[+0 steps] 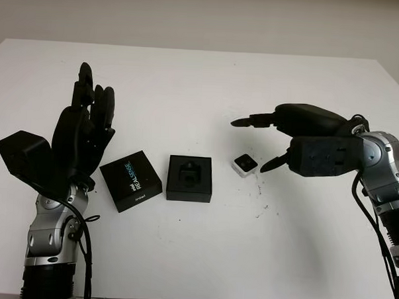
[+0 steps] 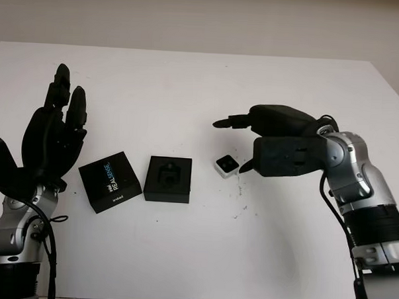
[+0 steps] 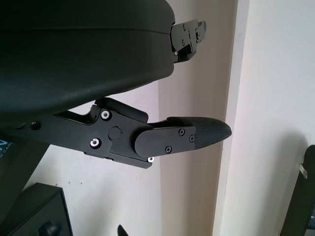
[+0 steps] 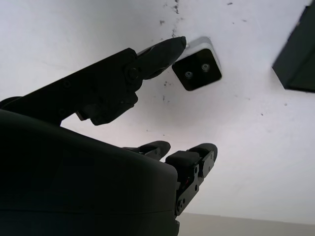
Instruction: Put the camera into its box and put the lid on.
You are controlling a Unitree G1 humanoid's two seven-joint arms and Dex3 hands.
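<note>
camera [image 1: 245, 164] sits on the white table [image 1: 209, 84] a little right of the frame's centre in the left eye view, a small square thing with a pale casing and a dark face, lying on its own and not in anything. box [image 1: 189, 178], black and open, lies just left of it near the middle of the frame, apart from it, with a dark moulded insert showing inside. lid [image 1: 130, 180] lies further left again, beside the box but not touching it, turned at an angle, its printed top facing up (the lettering is pale and blue).

right hand [image 1: 299, 144] reaches in from the right of the frame and hangs just right of the camera, holding nothing; its fingers are uncurled, two stretched out above and past the camera toward the upper middle of the frame, one lower fingertip [image 4: 170, 48] pointing down at the camera's near edge. in the right wrist view that tip lies right at the camera's pale rim, though whether it actually touches i cannot tell.

left hand [image 1: 84, 128] stands at the left of the frame, raised off the table with its fingers straight and pointing toward the top of the frame, gripping nothing, just left of the lid.
</note>
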